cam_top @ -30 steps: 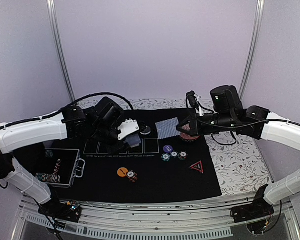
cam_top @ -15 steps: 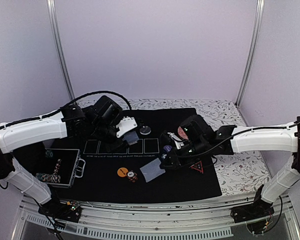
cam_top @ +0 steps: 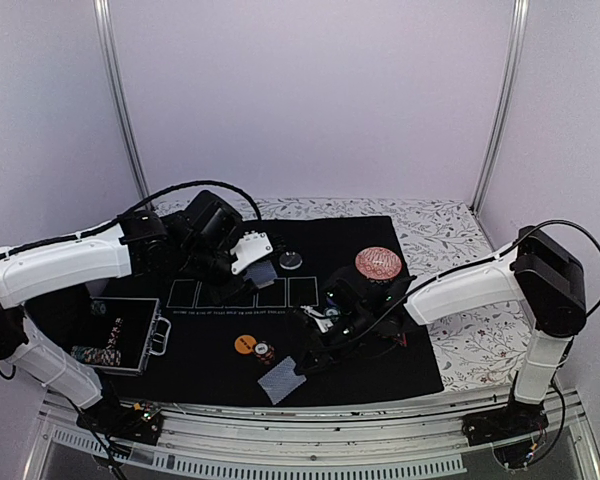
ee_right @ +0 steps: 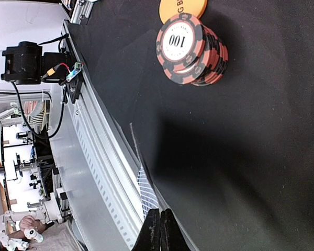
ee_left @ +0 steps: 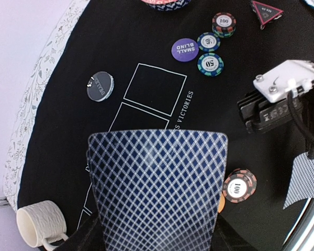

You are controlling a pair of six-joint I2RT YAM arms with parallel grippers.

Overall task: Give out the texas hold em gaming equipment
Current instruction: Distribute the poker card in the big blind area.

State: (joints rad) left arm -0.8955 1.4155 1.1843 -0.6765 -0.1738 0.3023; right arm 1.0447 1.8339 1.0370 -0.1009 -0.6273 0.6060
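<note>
Black felt makes up the large rectangular playing mat (cam_top: 360, 380) spread over the floral-clothed table (cam_top: 460, 320), and the poker gear is laid out across it. The deck of blue diamond-backed playing cards (ee_left: 157, 183) is held above the far left of the mat, clamped in the left gripper (cam_top: 255, 262). One single blue-backed card (cam_top: 281, 381) is pinched between the closed fingers of the right gripper (ee_right: 158, 219). This card hangs tilted over the mat's near edge, just beside the red-and-black striped chip stack (ee_right: 191, 49) and the orange round disc (cam_top: 244, 344). Whether the card touches the felt cannot be told. The step in hand is judged to be the dealing of this card to the near seat. For this to be done well, the card should be brought level and lowered until it lies flat on the felt, wholly inside the mat's edge. The fingers should be parted only then, so the card is not flicked toward the rail. The chip stack should be kept clear of, since it could be toppled by a sideways brush.
</note>
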